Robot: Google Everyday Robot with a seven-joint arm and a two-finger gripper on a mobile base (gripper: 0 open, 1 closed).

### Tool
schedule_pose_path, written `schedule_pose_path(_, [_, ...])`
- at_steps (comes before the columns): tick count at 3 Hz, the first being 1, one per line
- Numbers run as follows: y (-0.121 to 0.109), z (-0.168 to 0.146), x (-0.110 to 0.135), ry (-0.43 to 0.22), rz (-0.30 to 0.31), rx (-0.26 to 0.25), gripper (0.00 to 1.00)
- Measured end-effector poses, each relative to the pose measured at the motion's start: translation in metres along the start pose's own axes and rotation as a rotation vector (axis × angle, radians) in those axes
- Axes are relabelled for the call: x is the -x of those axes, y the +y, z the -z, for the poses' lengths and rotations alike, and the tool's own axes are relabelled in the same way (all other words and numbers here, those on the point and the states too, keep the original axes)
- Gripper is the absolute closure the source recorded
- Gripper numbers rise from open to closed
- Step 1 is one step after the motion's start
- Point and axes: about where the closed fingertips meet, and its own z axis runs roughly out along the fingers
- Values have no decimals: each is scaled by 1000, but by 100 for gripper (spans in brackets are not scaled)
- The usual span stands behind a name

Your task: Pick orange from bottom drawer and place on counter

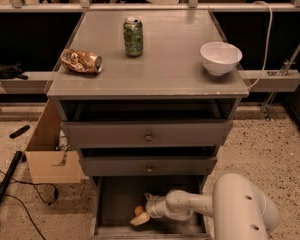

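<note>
- The gripper [143, 208] is down inside the bottom drawer [117, 204], at about 6 o'clock from the cabinet's middle; it points toward 9 o'clock.
- Its fingers [140, 219] stand apart, not closed; one pale tip lies low on the drawer floor and the other sits higher, toward 12 o'clock.
- The orange [138, 210] rests on the dark floor of the bottom drawer, between the two fingers and against the lower one; whether the upper one touches it I cannot tell.
- The bottom drawer is pulled out — its floor is open to view from above.
- The arm [190, 204] comes in from 4 o'clock, a pale tube running from a big rounded housing at the lower right corner to the gripper.
- Above the bottom drawer sit the middle drawer [149, 166] and the top drawer [147, 133]; each has a small knob at its centre.
- The tabletop [165, 74] is grey and flat; three things stand on it, well apart from one another.
- A green can [133, 36] stands upright toward 12 o'clock, a little left of centre.
- A crumpled gold can [81, 61] lies at 9 o'clock, near the left edge.
- A white bowl [220, 57] sits at 3 o'clock, close to the right edge.
- A cardboard box [47, 154] stands on the speckled floor beside the cabinet, at 8 o'clock from it.
</note>
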Motion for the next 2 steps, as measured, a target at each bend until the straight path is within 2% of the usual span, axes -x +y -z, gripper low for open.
schedule_pose_path(2, [0,0,0,0,0,0,60])
